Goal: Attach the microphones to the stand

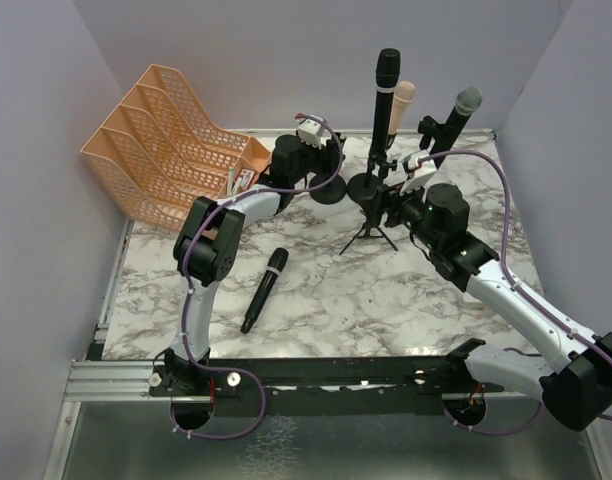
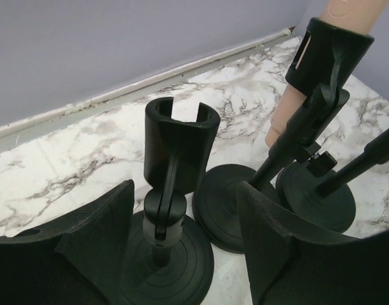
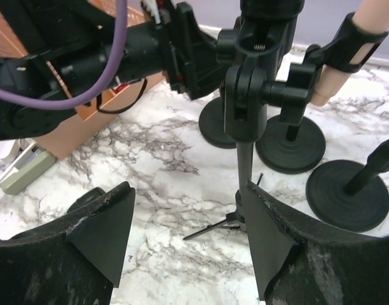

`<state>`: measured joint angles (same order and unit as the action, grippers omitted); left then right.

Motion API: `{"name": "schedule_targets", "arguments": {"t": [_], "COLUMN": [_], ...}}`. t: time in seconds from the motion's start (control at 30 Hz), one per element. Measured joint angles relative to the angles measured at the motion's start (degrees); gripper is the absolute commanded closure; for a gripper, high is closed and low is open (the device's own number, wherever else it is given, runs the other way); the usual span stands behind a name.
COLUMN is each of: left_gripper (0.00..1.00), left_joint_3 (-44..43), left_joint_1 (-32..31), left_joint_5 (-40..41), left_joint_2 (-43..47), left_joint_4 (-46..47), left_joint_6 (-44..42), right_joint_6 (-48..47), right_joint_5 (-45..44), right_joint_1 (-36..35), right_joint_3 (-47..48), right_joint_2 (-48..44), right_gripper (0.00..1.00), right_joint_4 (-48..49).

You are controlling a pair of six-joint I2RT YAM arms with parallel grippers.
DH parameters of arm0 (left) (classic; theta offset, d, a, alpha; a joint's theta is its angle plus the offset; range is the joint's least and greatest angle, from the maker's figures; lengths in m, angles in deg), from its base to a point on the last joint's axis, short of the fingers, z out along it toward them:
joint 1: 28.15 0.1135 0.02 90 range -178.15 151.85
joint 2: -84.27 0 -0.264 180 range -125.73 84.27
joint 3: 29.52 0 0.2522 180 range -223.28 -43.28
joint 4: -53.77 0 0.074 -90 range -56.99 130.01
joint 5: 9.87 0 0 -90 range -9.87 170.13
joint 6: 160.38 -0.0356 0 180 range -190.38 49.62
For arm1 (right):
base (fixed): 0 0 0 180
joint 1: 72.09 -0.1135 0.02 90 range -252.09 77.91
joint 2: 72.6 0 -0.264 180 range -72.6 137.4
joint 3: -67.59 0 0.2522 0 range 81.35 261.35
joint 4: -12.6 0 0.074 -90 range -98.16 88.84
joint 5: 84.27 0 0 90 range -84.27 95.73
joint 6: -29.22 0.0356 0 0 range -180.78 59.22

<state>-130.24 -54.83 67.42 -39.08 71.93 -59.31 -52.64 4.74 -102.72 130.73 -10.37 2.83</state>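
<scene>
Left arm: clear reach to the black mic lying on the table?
Probably yes: the black microphone lies uncovered on the marble beside the left arm; the left pincer is open, empty.

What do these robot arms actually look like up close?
Both the left arm and right arm have white links between chunky black joints, with a purple cable running along each. The left claw and right claw have two black wedge-shaped fingers each.
</scene>
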Motion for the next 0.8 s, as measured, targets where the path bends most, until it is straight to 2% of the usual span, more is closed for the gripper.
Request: {"name": "schedule_targets", "arguments": {"t": [0.1,0.2,0.3,0.33,0.6,0.8], "left_gripper": [0.55,0.80,0.97,1.00,1.00,1.00], "left_joint_3": [-2.60,-3.65,-4.00,-4.00,1.03,10.82], "left_joint_1": [0.26,0.48,1.20,1.42,1.49,1.49], "left_joint_5": [-2.80,-4.26,-5.62,-6.12,-8.26,-11.72], "left_joint_2": [-2.01,-2.91,-3.23,-3.23,-0.22,8.46], "left_joint_4": [-0.37,-0.57,-0.74,-0.87,0.57,-1.90], "left_joint_6": [-1.73,-2.99,-4.52,-5.29,-9.84,-12.22], "right_joint_6": [0.90,1.88,2.25,2.34,2.93,5.01], "right_joint_5": [1.03,2.47,4.35,5.31,12.13,15.85], "right_joint_1": [0.00,0.00,0.00,0.00,0.00,0.00], "right_joint_3": [0.04,0.15,0.83,1.29,3.58,3.89], "right_joint_2": [-0.11,-0.68,-1.33,-1.42,-2.89,-3.02], "right_gripper": [0.28,0.28,0.28,0.28,0.28,0.29], "right_joint_4": [-1.40,-2.78,-4.33,-4.96,-10.56,-13.51]}}
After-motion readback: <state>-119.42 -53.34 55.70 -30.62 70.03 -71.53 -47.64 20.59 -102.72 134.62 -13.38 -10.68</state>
